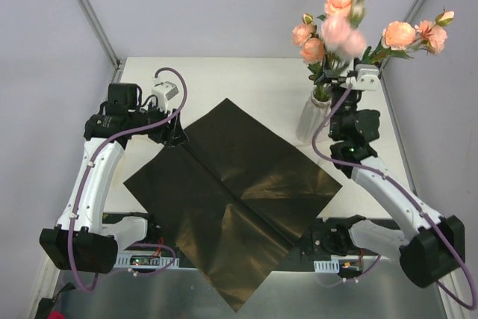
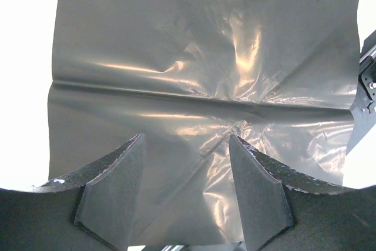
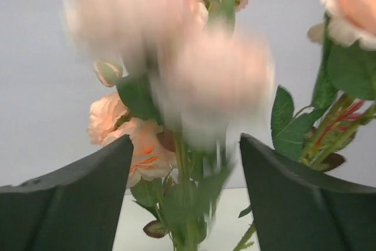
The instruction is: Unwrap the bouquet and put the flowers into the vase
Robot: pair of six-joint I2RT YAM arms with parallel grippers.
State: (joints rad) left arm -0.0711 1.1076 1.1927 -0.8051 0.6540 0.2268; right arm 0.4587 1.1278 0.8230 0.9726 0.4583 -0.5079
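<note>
Now | left claw (image 2: 187, 139) spread over black paper (image 2: 176, 57) | right claw (image 3: 186, 139) spread, flowers (image 1: 337, 3) in vase (image 1: 308, 121)

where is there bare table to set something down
Bare table along the far edge, between the left hand and the vase, beyond the black paper. Crowded around the vase, where the right hand sits among the flowers.
</note>
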